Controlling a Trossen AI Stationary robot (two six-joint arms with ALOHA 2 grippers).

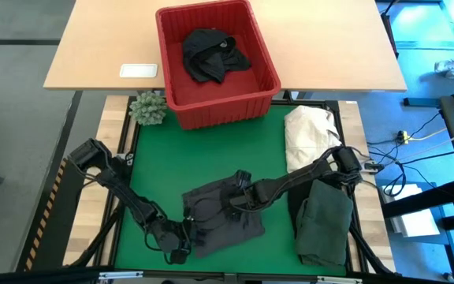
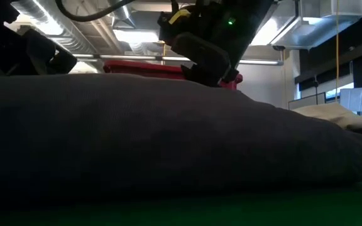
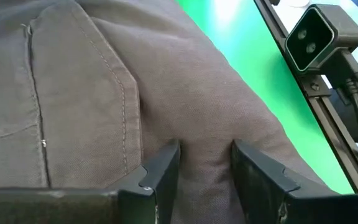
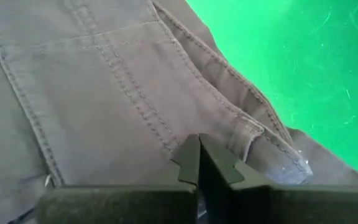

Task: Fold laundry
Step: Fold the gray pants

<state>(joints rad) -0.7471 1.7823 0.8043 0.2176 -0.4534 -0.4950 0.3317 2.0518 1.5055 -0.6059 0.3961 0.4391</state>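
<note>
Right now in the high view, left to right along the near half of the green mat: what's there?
left hand → dark grey garment → right hand → folded dark green garment. The cream-white cloth heap lies farther back, above the green one.

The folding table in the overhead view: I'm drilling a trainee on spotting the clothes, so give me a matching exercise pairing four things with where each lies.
Things:
1. black garment
2. dark grey garment
3. dark green garment
4. cream-white cloth heap

Places:
A. on the green mat, under both grippers
B. inside the red basket
C. at the mat's right edge, nearer the basket
D. at the mat's right edge, nearer the front

Pairs: 1-B, 2-A, 3-D, 4-C
</note>
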